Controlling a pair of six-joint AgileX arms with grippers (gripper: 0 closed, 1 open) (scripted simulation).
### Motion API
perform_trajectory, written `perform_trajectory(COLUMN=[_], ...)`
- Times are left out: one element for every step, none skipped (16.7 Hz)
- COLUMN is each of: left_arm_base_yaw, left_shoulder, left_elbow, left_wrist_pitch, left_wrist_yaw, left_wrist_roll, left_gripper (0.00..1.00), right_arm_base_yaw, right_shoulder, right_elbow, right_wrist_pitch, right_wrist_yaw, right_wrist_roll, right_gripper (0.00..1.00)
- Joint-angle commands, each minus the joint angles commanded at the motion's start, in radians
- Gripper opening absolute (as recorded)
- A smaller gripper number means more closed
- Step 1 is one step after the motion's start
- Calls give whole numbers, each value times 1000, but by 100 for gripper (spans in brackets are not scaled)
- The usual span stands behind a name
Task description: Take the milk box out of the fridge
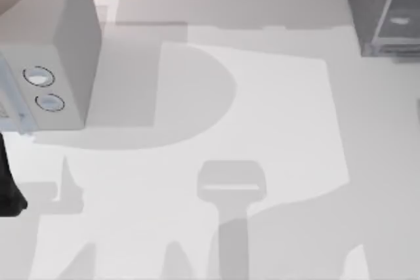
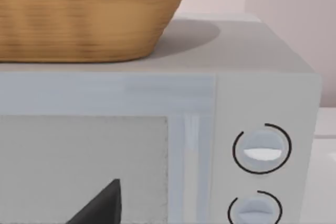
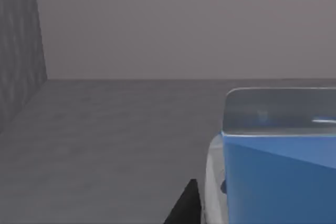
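A pale white table (image 1: 275, 129) carries everything here, its surface crossed by soft grey shadows. The landmark is a light grey box with two round dials (image 1: 59, 50), which stands directly on the table at its far left corner. Well apart from that box, across the whole width at the far right corner, a dark grey fridge (image 1: 384, 11) with a light frame also stands on the tabletop. On top of the dialled box (image 2: 236, 51) rests a woven basket (image 2: 89, 14), tan and bowl-shaped.
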Motion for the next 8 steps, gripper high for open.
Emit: perform_trajectory(left_arm_base_yaw=[0,0,0,0,0,0,0,0], left_shoulder=[0,0,0,0,0,0,0,0], left_elbow=[0,0,0,0,0,0,0,0], left_wrist_pitch=[0,0,0,0,0,0,0,0], left_wrist_yaw=[0,0,0,0,0,0,0,0], left_wrist_roll=[0,0,0,0,0,0,0,0], left_gripper=[100,100,100,100,100,100,100,100], right_arm_base_yaw=[0,0,1,1,1,0,0,0], right_shoulder=[-12,-32,-58,-85,-110,-131,-145,-151], right_elbow=[-1,-2,-2,-2,-3,-3,-2,-2], right_wrist_pitch=[-14,-33,-56,-80,-105,-127,-142,-148], right_wrist_yaw=[0,0,-1,-1,-1,-1,-1,-2], right_wrist_roll=[0,0,1,1,1,1,1,2], right_gripper=[0,0,0,0,0,0,0,0])
